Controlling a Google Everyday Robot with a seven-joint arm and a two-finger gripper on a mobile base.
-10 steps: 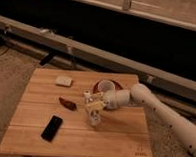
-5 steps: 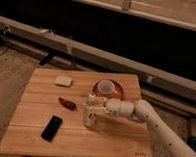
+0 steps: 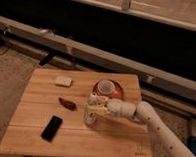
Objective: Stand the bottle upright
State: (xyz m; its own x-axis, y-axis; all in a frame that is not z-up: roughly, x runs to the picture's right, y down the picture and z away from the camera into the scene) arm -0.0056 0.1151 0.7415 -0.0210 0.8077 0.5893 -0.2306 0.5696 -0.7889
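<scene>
A small clear bottle [image 3: 91, 110] with a white cap stands roughly upright near the middle of the wooden table [image 3: 32, 139]. My gripper [image 3: 98, 111] is at the bottle's right side, right against it, with my white arm [image 3: 149, 121] reaching in from the lower right. The bottle's lower part rests on or just above the tabletop; I cannot tell which.
A red bowl [image 3: 111, 89] with a pale cup in it sits just behind the gripper. A dark red item [image 3: 67, 104] lies left of the bottle. A black phone-like object [image 3: 52, 128] lies front left. A white sponge [image 3: 64, 81] lies back left.
My wrist has turned, keeping the bottle at about the same spot. The bottle now stands more upright near the table's middle.
</scene>
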